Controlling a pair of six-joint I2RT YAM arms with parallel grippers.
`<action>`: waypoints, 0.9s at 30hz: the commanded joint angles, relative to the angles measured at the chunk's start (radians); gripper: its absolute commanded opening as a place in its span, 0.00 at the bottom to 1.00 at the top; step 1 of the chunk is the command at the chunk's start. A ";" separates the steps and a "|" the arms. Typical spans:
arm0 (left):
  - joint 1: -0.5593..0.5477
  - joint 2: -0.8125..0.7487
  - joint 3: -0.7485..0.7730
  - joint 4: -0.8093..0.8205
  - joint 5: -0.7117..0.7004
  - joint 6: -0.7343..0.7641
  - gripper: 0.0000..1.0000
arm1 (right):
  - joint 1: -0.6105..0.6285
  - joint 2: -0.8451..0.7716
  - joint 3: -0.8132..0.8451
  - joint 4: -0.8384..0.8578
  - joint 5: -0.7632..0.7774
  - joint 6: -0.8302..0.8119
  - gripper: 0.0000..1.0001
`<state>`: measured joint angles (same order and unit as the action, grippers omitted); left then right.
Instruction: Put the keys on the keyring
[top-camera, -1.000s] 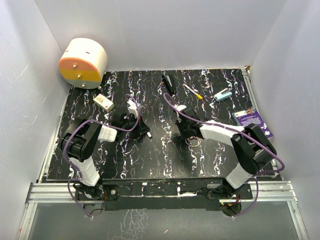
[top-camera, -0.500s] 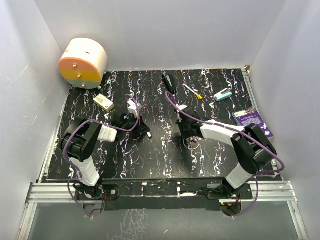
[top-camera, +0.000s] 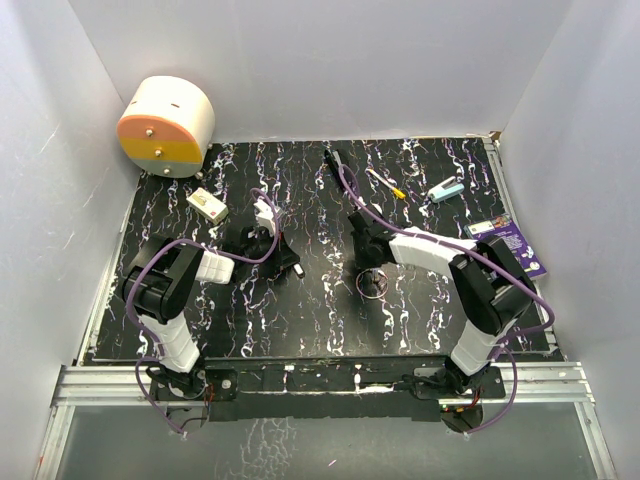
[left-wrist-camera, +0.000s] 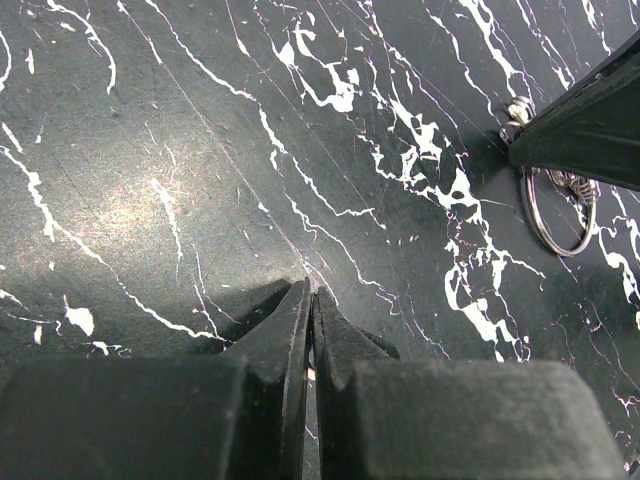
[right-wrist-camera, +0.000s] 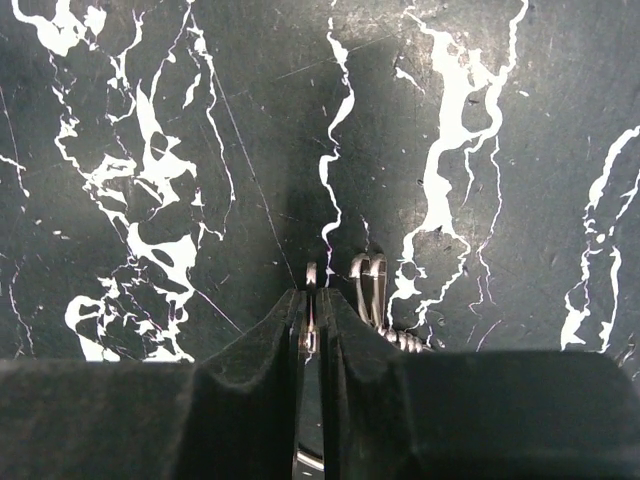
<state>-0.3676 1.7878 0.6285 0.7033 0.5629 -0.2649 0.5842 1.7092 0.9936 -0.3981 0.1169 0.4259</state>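
The keyring (top-camera: 359, 285) is a thin silvery wire ring lying flat on the black marbled table, just in front of my right gripper (top-camera: 371, 270). In the left wrist view the ring (left-wrist-camera: 530, 215) lies partly under the right gripper's black fingertip (left-wrist-camera: 590, 120). My right gripper (right-wrist-camera: 311, 295) is shut on a thin silvery strip that looks like a key (right-wrist-camera: 311, 273) seen edge-on. Wire loops with a small coil (right-wrist-camera: 368, 285) sit just right of it. My left gripper (top-camera: 291, 266) is shut, tips (left-wrist-camera: 310, 300) low over bare table to the left of the ring. No other keys show.
A round white, orange and yellow drum (top-camera: 165, 125) stands at the back left. A small white box (top-camera: 207, 205), a black pen-like stick (top-camera: 337, 165), a yellow-handled tool (top-camera: 385, 183), a teal item (top-camera: 447, 190) and a purple card (top-camera: 505, 240) lie around the table's back and right.
My right gripper has turned, its fingers barely shifting, and the keyring has slid left. The left arm has not moved.
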 joint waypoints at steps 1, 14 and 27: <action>0.009 -0.002 0.006 -0.057 -0.011 0.022 0.00 | 0.010 0.030 0.004 -0.048 0.035 0.083 0.18; 0.010 0.003 0.006 -0.054 -0.008 0.018 0.00 | 0.059 0.003 -0.063 -0.054 0.048 0.068 0.25; 0.012 0.003 0.007 -0.055 -0.012 0.021 0.00 | 0.066 -0.014 -0.062 -0.136 0.124 0.006 0.22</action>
<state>-0.3672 1.7878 0.6285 0.7029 0.5632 -0.2649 0.6468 1.6886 0.9665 -0.4141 0.2207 0.4637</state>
